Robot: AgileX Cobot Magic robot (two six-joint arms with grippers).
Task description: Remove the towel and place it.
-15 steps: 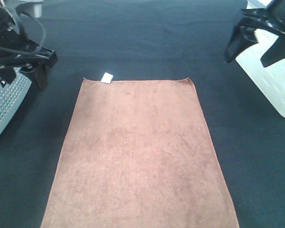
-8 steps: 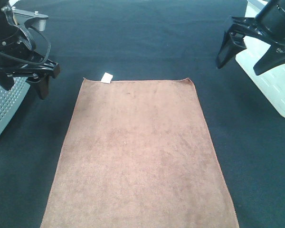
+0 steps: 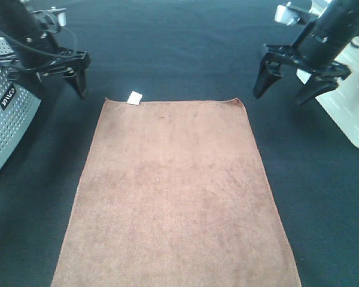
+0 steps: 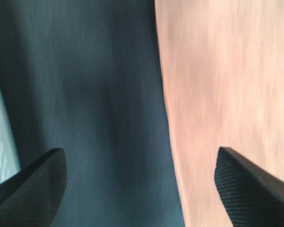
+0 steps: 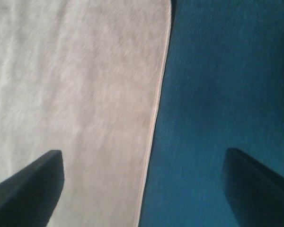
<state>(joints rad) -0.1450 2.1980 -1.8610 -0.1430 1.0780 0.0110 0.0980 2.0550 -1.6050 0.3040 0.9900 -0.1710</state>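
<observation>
The brown terry towel (image 3: 176,191) lay flat and fully spread on the black-clothed surface (image 3: 179,54). Its long sides ran toward the high camera, and its near end was cut off by the bottom of that view. A small white tag (image 3: 134,97) stuck out at its far left corner.

The left claw (image 3: 52,84) hung just beside that corner, over the dark cloth. Its jaws were spread wide and held nothing. In the left wrist view the claw (image 4: 139,189) straddled the towel's (image 4: 227,85) long edge, one finger over cloth and the other over terry.

The right claw (image 3: 284,91) hung near the far right corner, also spread wide and empty. In its own wrist view the claw (image 5: 142,189) had the hemmed edge of the towel (image 5: 71,94) running between the fingers. Both wrist views were blurred.

A white perforated bin (image 3: 9,128) stood at the left edge of the surface, and a white container (image 3: 347,107) at the right.
</observation>
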